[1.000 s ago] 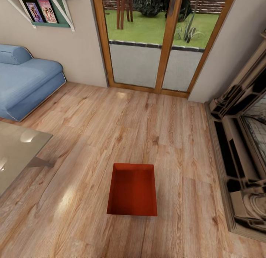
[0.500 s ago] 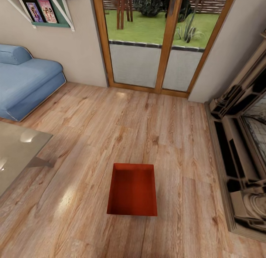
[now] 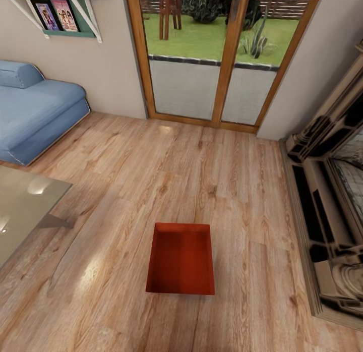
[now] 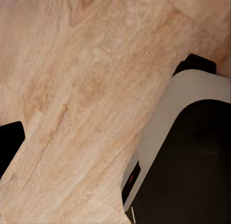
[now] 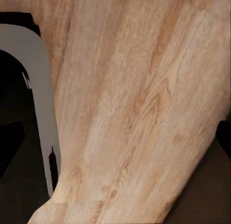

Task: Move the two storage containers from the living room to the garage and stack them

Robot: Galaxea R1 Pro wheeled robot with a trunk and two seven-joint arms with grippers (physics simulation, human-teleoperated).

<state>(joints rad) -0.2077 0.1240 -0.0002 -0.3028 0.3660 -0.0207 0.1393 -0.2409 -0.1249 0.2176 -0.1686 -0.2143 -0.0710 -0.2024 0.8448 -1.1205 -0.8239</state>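
One orange-red storage container lies open-topped and empty on the living room's light wood plank floor, low in the head view and just in front of me. The garage is out of view. In the left wrist view my left gripper hangs over bare planks, a black fingertip at the picture's edge, jaws spread with nothing between them. My right gripper likewise looks down on planks, dark fingertips at the edges, open and empty.
A blue sofa stands at the left, a glass table nearer on the left. Wood-framed glass doors fill the far wall. The fireplace runs along the right. My white and black base shows beside the left gripper.
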